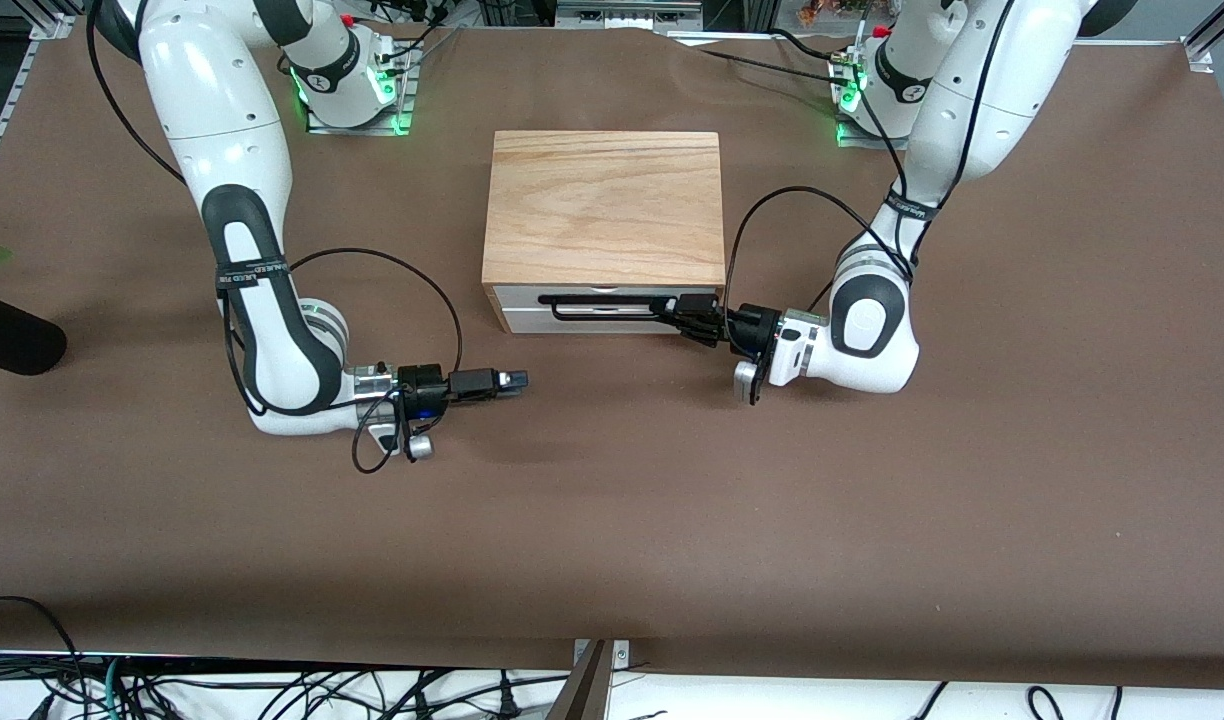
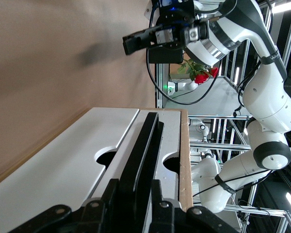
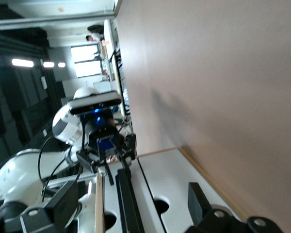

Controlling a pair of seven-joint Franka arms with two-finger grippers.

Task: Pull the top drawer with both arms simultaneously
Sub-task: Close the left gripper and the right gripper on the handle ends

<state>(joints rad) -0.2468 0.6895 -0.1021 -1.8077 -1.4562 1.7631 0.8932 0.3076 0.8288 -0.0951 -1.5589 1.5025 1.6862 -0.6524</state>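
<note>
The top drawer [image 1: 517, 297] is the upper white panel of the cabinet, just under the oak top [image 1: 604, 205], and it looks pushed in. Its thin black handle [image 1: 602, 300] runs along the front. My left gripper [image 1: 677, 312] is at the handle's end toward the left arm. In the left wrist view its fingers [image 2: 110, 191] press both sides of the handle [image 2: 145, 145]. My right gripper [image 1: 507, 381] hovers open well above the table, off the cabinet's corner toward the right arm's end. Its fingers [image 3: 200, 196] stand wide apart, well short of the handle [image 3: 126, 194].
The cabinet's lower white panel [image 1: 572, 323] sits below the top drawer. Brown table surface [image 1: 612, 520] stretches around the cabinet. A dark object [image 1: 12, 335] lies at the table edge on the right arm's end. Cables [image 1: 272, 690] hang along the front edge.
</note>
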